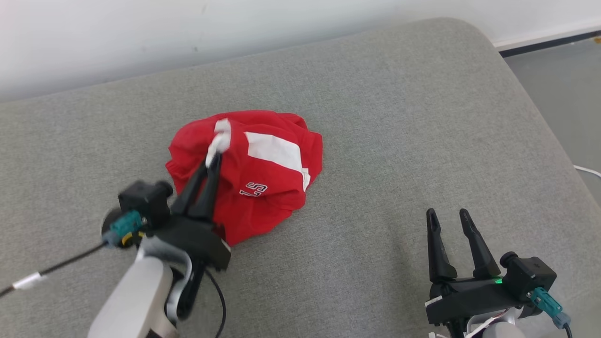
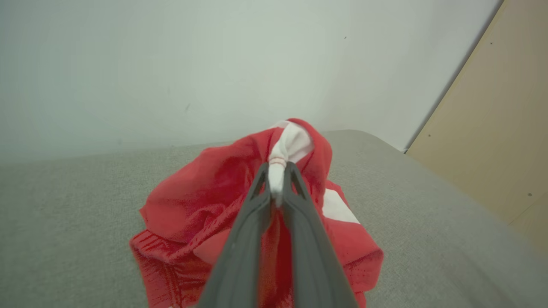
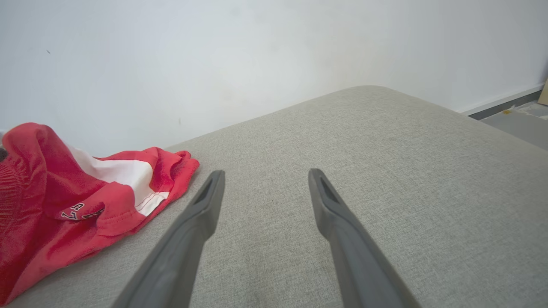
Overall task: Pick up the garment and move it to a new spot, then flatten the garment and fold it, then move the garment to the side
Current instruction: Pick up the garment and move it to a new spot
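Here, you have one garment (image 1: 263,183) to look at: thin red fabric with a fine ribbed knit along its hem, crumpled into a rounded heap. It lies on the grey cushion (image 1: 399,117), left of the middle in the head view and nearer the pale wall (image 1: 141,33) than the cushion's near edge. Two white patches show on it in the head view, a broad slanted band and a smaller one up by the pinch. You can also see a short run of white, dark-edged lettering near its lower fold.

The cushion is a coarse woven cloth, flat on top, with a softly rounded corner at the far right.

You have two grippers, each with two long, dark, tapering fingers that look matt and smooth. The left gripper (image 1: 217,157) has its fingers drawn almost together, nipping a small twisted bunch of the white fabric. In the left wrist view that bunch stands up as a peak above the fingertips, and the red cloth drapes down from it onto the cushion. The right gripper (image 1: 446,213) stands with its fingers spread wide and nothing between them. It hangs over bare cushion, well apart from the garment.

Two thin black cables trail off from the left wrist.
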Tool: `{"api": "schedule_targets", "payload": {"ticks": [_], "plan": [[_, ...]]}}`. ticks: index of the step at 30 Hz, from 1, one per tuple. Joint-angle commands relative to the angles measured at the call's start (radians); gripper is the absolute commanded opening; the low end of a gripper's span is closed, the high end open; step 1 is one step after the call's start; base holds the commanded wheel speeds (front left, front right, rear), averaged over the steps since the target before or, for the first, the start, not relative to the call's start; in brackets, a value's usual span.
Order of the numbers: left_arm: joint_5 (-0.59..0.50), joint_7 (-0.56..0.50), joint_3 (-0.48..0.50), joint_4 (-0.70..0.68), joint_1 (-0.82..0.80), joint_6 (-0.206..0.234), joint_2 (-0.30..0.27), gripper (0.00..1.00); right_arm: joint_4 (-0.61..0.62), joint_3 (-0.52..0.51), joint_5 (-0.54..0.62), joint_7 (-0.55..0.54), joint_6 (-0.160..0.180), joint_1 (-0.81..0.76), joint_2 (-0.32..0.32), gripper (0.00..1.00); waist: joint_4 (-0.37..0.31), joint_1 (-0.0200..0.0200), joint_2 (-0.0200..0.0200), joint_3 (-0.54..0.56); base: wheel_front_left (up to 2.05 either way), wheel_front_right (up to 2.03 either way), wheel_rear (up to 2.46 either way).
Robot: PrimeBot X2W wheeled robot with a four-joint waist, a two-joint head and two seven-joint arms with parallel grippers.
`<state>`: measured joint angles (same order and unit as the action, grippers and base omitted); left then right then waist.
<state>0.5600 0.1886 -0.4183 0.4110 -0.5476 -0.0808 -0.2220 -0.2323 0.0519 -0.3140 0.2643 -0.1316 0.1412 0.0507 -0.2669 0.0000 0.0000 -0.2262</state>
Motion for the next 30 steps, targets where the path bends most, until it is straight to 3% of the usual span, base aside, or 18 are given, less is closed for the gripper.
{"api": "schedule_targets", "payload": {"ticks": [1,5,6,7,17,24,30], "plan": [[0.01,0.012,-0.004,0.029,0.024,-0.006,0.007,0.0,0.0,0.003,0.009,0.002,0.002,-0.004,-0.001,1.0,0.008,0.0,0.0,0.007,0.0,0.0,0.0],[0.008,0.038,-0.014,0.107,0.032,-0.014,0.018,0.0,-0.003,0.006,0.013,0.002,0.002,-0.012,-0.001,1.0,0.02,0.0,0.0,0.021,0.0,0.0,0.0],[0.001,0.044,-0.016,0.112,0.027,-0.015,0.021,0.2,-0.003,0.007,0.014,0.002,0.002,-0.013,-0.001,1.0,0.023,0.0,0.0,0.025,0.0,0.0,0.0],[0.002,0.05,-0.017,0.117,0.025,-0.017,0.029,0.99,-0.002,0.007,0.016,0.002,0.002,-0.017,-0.001,1.0,0.028,0.0,0.0,0.031,0.0,0.0,0.0],[-0.055,0.076,0.062,-0.023,0.047,0.004,-0.001,1.0,0.011,0.0,0.047,0.002,0.002,-0.058,-0.001,1.0,0.086,0.0,0.0,0.104,0.0,0.0,0.0],[-0.124,0.077,0.162,-0.148,0.168,0.032,-0.048,1.0,0.023,-0.008,0.069,0.002,0.002,-0.074,-0.001,1.0,0.125,0.0,0.0,0.132,0.0,0.0,0.0],[-0.163,0.077,0.233,-0.211,0.286,0.052,-0.052,1.0,0.027,-0.003,0.082,0.002,0.002,-0.087,-0.001,1.0,0.14,0.0,0.0,0.148,0.0,0.0,0.0]]}}
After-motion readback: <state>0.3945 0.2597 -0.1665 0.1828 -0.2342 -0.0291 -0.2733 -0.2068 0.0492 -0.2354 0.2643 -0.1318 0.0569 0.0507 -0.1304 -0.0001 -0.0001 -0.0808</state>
